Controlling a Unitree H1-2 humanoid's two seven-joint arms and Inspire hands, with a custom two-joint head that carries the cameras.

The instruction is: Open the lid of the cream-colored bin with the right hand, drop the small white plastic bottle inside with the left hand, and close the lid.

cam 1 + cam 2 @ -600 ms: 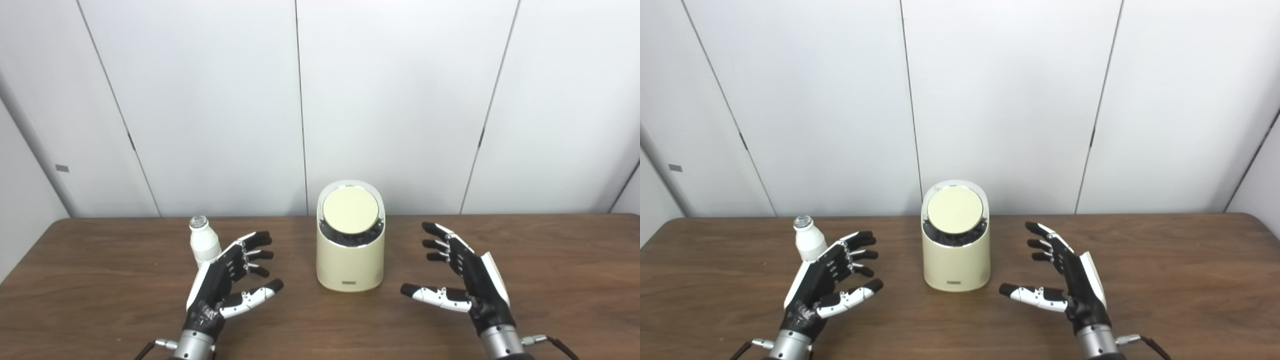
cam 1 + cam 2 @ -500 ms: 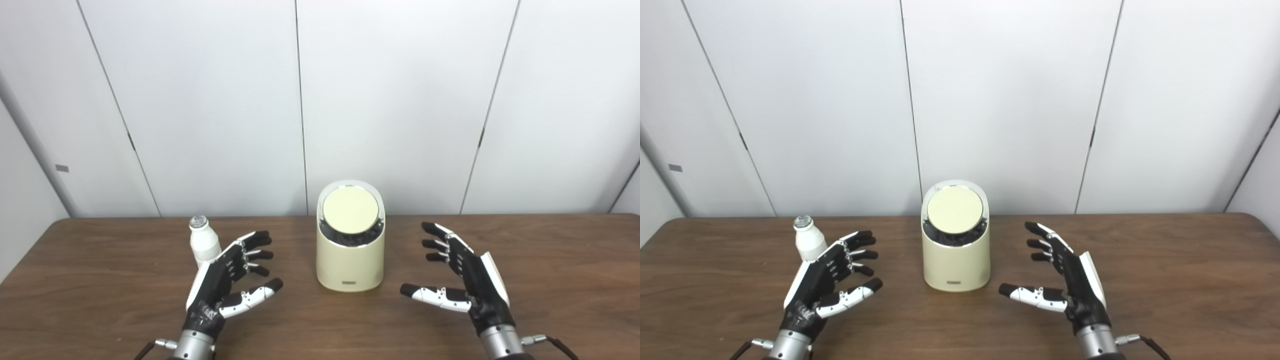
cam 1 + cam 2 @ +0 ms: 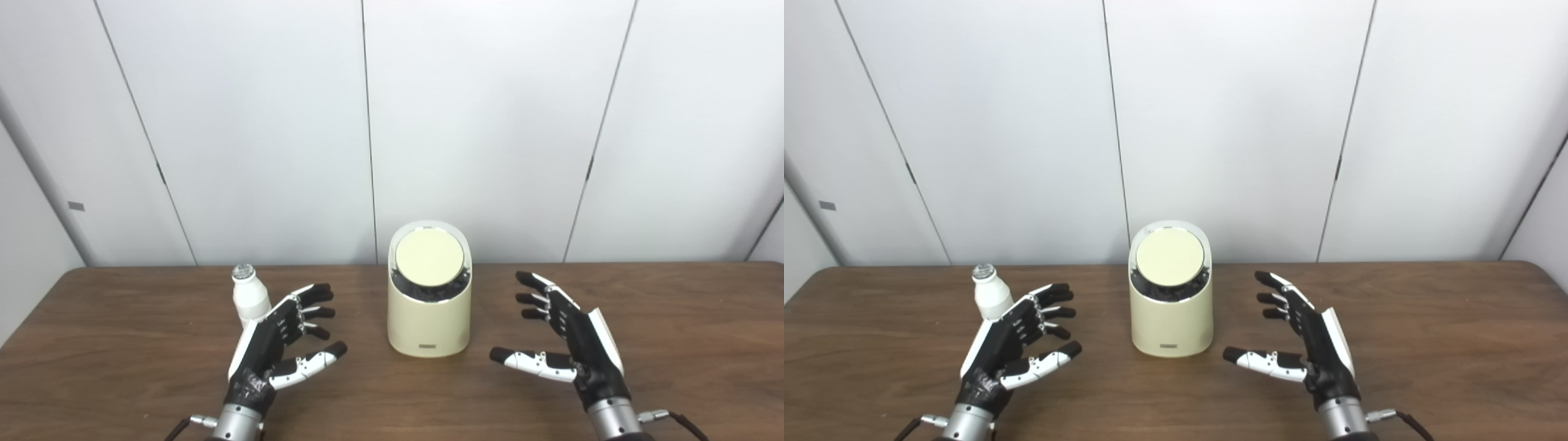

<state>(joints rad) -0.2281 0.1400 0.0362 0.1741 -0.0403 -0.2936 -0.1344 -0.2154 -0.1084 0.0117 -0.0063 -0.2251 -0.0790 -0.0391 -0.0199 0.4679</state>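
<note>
We are holding both hands, left hand (image 3: 272,349) and right hand (image 3: 576,346), fingers spread wide, flanking the lidded bin (image 3: 429,306); bottle (image 3: 250,301) standing upright left of it.

Table (image 3: 122,367) showing dark wood grain, soft sheen. Bin (image 3: 429,324) looking like smooth cream plastic; lid (image 3: 429,258) matt. Bottle (image 3: 250,300) appearing white plastic, cap silvery. Wall panels (image 3: 245,122) looking smooth, matt.

Almost nothing changes. The right hand (image 3: 572,343) stays in place over the counter, so its fingertips (image 3: 524,278) sit just as high in the picture as they did a moment ago. It is open, with its fingers spread apart.
</note>
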